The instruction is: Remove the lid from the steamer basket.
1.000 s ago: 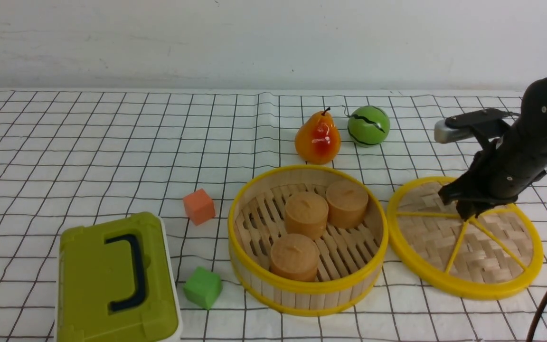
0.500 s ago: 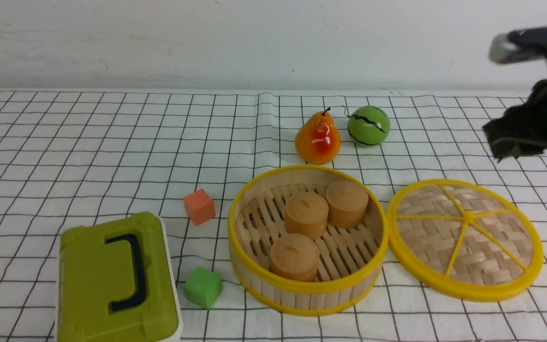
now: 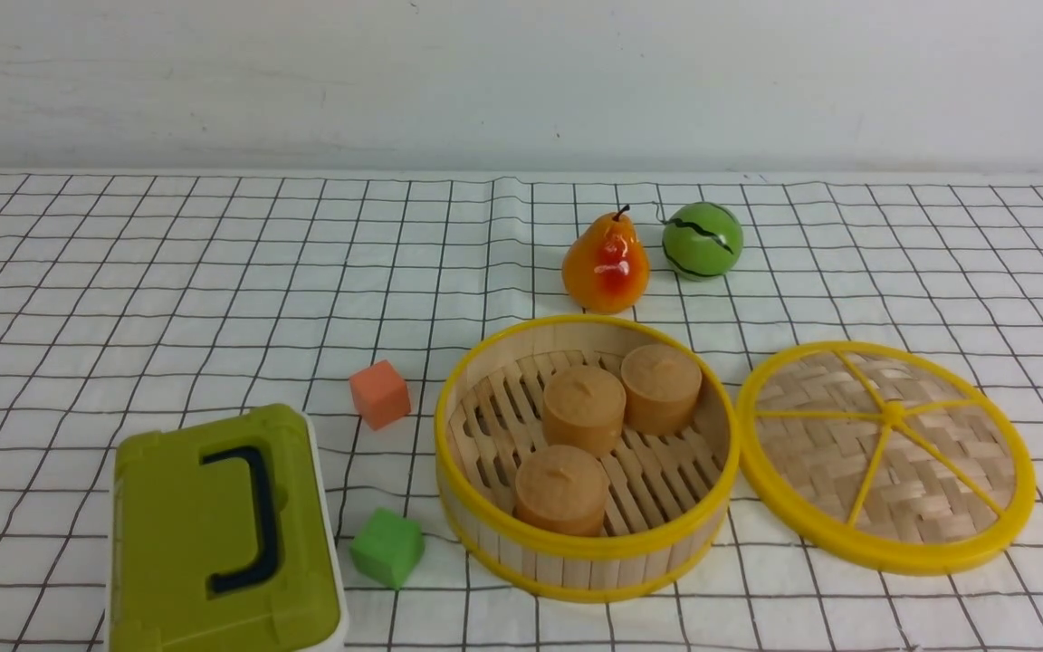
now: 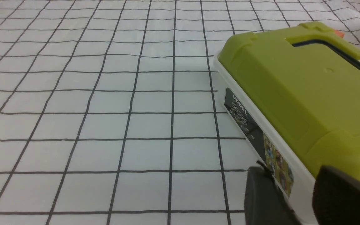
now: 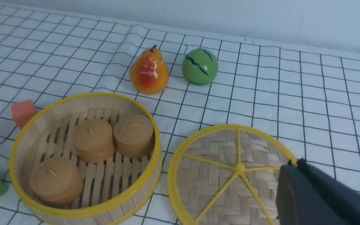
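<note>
Front view: the whole table is under a white grid cloth (image 3: 214, 272), a bit wrinkled, with a fold line down the middle. A plain pale wall (image 3: 521, 81) fills the top of the frame. The steamer basket (image 3: 576, 548) sits lower centre, uncovered, with 3 brown round cakes (image 3: 583, 407) inside. The lid (image 3: 888, 457) lies flat on the cloth at lower right, just beside the basket, rims nearly touching. A pear (image 3: 606, 263) and a green ball (image 3: 703, 240) sit above them. An orange cube (image 3: 379, 393) and a green cube (image 3: 386, 547) are left of the basket, with an olive-green box (image 3: 214, 543) in the lower left corner.

Left wrist view: same cloth. The left gripper (image 4: 292, 172) has its 2 dark fingers (image 4: 267, 197) spread apart, gripping nothing, close to the box.

Right wrist view: cloth, wall, basket and lid again. Both dark fingers of the right gripper (image 5: 308, 193) show, closed together, over the lid's edge. They grip nothing.
</note>
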Motion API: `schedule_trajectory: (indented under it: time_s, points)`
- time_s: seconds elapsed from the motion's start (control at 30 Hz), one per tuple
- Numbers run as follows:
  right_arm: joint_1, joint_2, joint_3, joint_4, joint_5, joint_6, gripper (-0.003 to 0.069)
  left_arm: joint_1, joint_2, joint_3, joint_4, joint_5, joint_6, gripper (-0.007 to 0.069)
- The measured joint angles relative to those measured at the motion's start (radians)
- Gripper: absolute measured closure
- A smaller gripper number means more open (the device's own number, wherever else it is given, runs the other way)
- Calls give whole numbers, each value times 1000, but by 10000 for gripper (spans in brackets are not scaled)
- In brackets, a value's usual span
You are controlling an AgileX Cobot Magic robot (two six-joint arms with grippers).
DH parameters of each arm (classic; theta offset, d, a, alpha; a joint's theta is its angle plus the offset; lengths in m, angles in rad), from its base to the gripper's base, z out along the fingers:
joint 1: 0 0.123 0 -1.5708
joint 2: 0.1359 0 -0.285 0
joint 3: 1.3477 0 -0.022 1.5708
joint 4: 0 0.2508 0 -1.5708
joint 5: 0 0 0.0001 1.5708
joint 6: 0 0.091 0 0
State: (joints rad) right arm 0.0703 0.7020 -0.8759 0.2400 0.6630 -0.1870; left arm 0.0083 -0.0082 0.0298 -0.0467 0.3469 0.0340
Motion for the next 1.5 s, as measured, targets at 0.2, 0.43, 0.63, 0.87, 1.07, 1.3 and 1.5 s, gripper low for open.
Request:
schedule_trajectory:
  time_s: [0.2,0.43,0.63,0.87,1.07,1.3,1.5]
  points:
    - [0,-86,53,16,9,0,681,0,0,0,0,0,0,386]
    - [0,-104,58,20,45,0,679,0,0,0,0,0,0,386]
    - [0,-104,64,15,36,-3,678,0,0,0,0,0,0,386]
    - [0,-242,269,-85,-150,4,678,0,0,0,0,0,0,386]
    - [-12,-444,539,-202,-350,115,677,0,0,0,0,0,0,386]
    - [-76,-640,811,-223,-387,214,677,0,0,0,0,0,0,386]
    - [-85,-709,901,-225,-354,232,682,0,0,0,0,0,0,385]
